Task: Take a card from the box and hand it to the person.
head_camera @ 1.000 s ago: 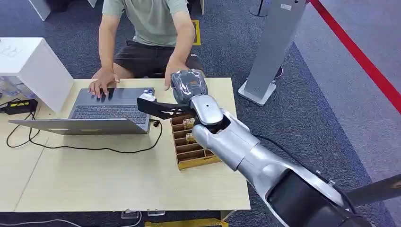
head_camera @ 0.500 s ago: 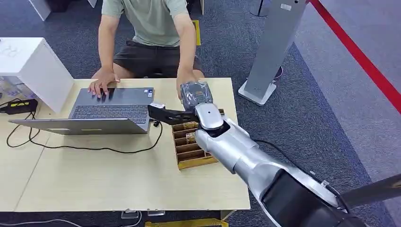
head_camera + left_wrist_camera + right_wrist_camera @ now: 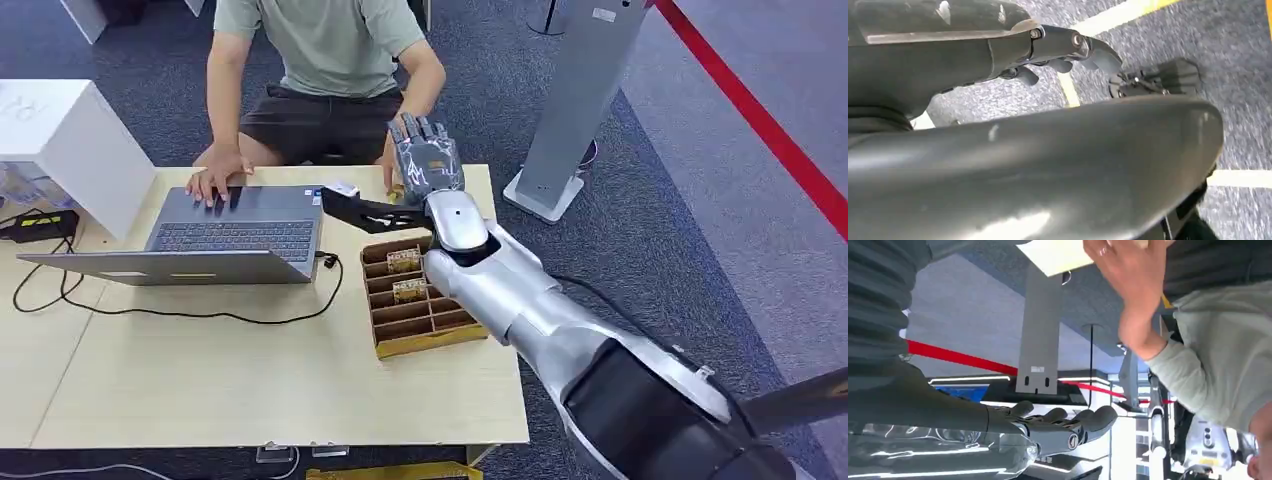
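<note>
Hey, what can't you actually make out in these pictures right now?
- White end of the black bracket on the right wrist: head view, too small to make out clearly.
- Person's hand: head view, partly hidden behind the right hand.
- Left hand: left wrist view, blurred dark robot parts block it.

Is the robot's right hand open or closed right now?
Open. The right hand is raised beyond the box with its fingers extended and nothing between them; the person's hand is beside it.

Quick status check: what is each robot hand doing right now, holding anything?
Right robot hand: open, fingers spread, holding nothing, raised beside the person's hand.
Left robot hand: cannot be told from these views.
</note>
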